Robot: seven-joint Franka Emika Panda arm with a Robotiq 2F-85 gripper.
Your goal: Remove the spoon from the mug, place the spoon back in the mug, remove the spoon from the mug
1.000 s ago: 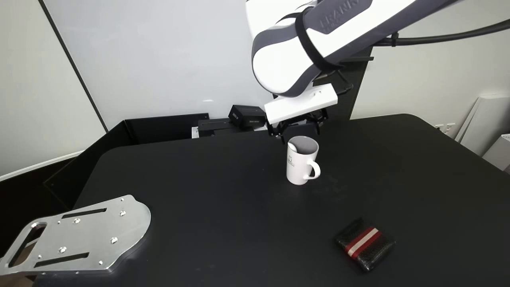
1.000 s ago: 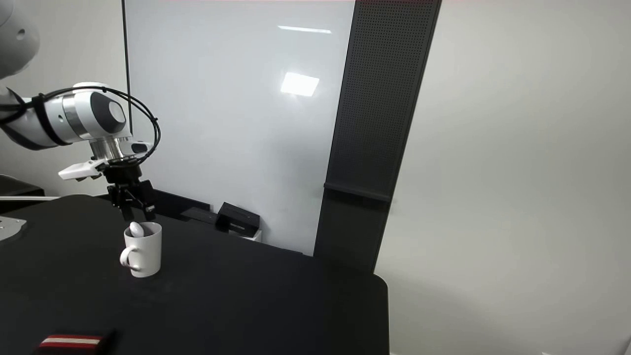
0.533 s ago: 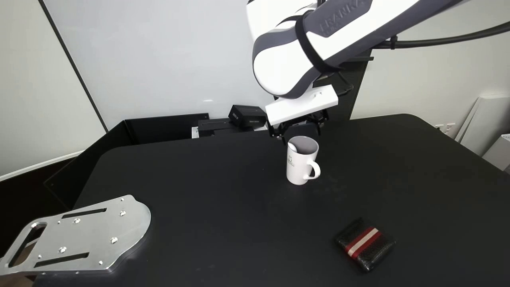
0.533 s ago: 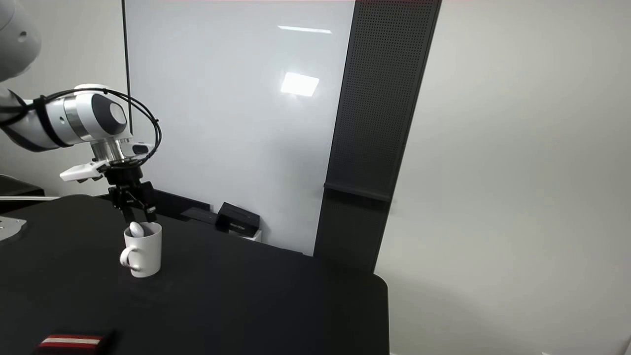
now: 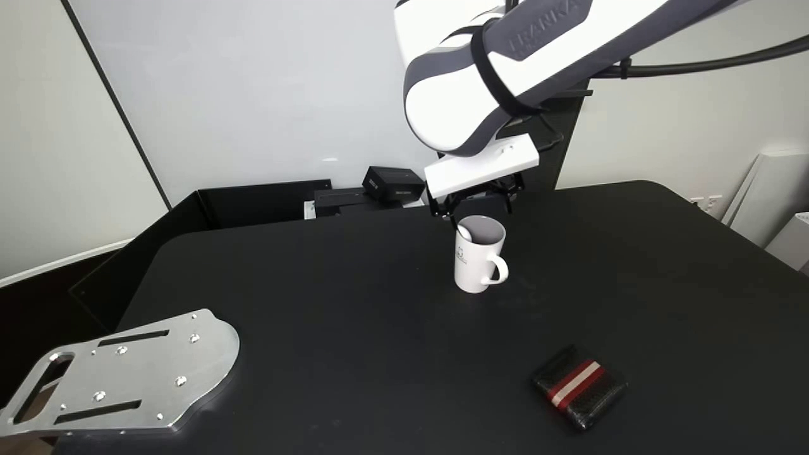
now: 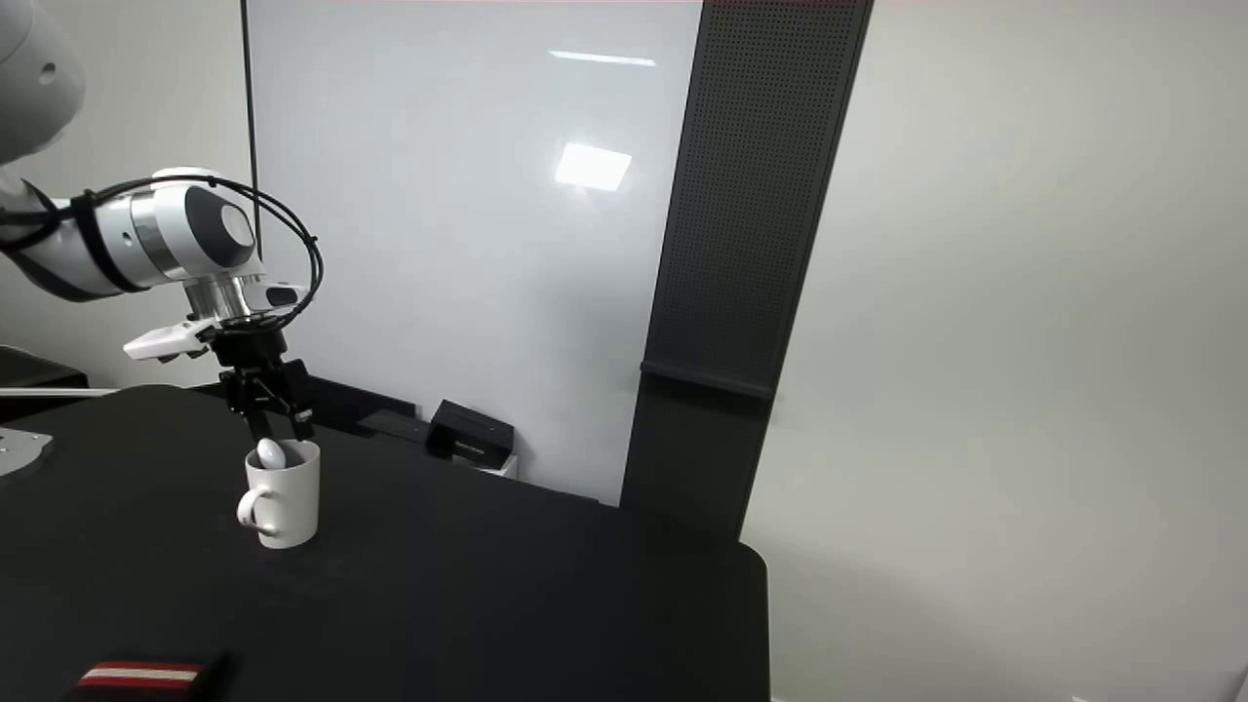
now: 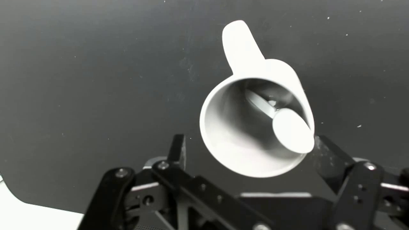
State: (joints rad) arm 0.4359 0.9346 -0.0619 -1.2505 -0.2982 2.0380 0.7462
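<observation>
The white mug [image 5: 471, 268] stands upright on the black table; it also shows in an exterior view [image 6: 295, 502] and in the wrist view [image 7: 282, 68]. The white spoon [image 7: 292, 131] leans inside it, bowl up against the rim and handle down in the mug. Its bowl shows in both exterior views [image 5: 464, 233] [image 6: 271, 454]. My gripper [image 7: 249, 139] is open and empty, with its fingers wide apart near the rim. In the wrist view the right fingertip appears beside the spoon's bowl; I cannot tell whether they touch. The gripper also shows just above the mug in an exterior view [image 6: 283, 429].
A black wallet with a red and white stripe [image 5: 579, 387] lies on the table in front of the mug. A silver metal plate [image 5: 145, 373] lies at the table's left edge. A black box [image 5: 393, 184] sits behind the table's back edge [image 5: 284, 225].
My gripper has shifted slightly to the right in the exterior views. The mug and the spoon have not moved.
</observation>
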